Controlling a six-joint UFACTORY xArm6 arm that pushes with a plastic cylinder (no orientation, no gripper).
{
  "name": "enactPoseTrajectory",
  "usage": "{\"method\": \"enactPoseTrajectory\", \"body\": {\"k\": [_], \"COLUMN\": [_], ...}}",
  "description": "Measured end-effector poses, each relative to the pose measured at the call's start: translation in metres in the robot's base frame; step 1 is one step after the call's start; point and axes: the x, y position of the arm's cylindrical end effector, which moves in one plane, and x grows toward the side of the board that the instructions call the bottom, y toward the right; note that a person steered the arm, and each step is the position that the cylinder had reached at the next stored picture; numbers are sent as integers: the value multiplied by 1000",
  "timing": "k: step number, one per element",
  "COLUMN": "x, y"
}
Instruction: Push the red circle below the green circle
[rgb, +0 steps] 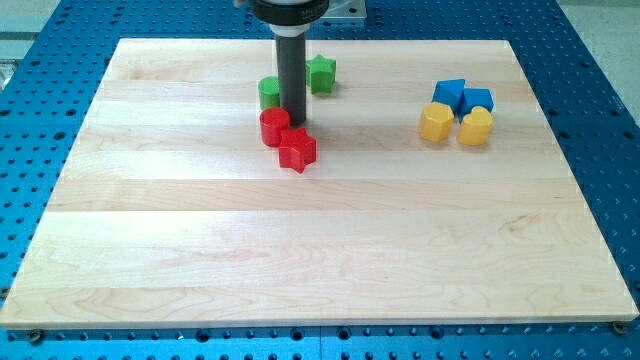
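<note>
The rod comes straight down from the far edge of the board, and my tip (294, 124) meets the wood right at the right-hand side of the red circle (274, 127), touching it or as good as. There are no jaws on this tool to spread or press together; it is a bare rod holding nothing, only leaning against what it pushes. The red circle sits just on the near side of the green circle (270, 92), almost in line with it and nearly touching, perhaps a shade to the right. The red star (297, 150) lies close against the red circle on its near right, just in front of the tip. What matters now is that the red circle lies to the left of the tip, so any push from here would send it leftward, not farther or nearer. To my eye it is already about where it belongs; only a slight nudge left would square it up. The green star (320, 72) stands behind the rod, and the blue and yellow blocks are well off to the right.
</note>
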Motion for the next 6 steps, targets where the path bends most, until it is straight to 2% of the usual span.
{"method": "enactPoseTrajectory", "body": {"k": [1, 2, 3, 4, 5, 6], "x": [0, -21, -78, -128, -112, -30], "y": [66, 150, 157, 242, 345, 345]}}
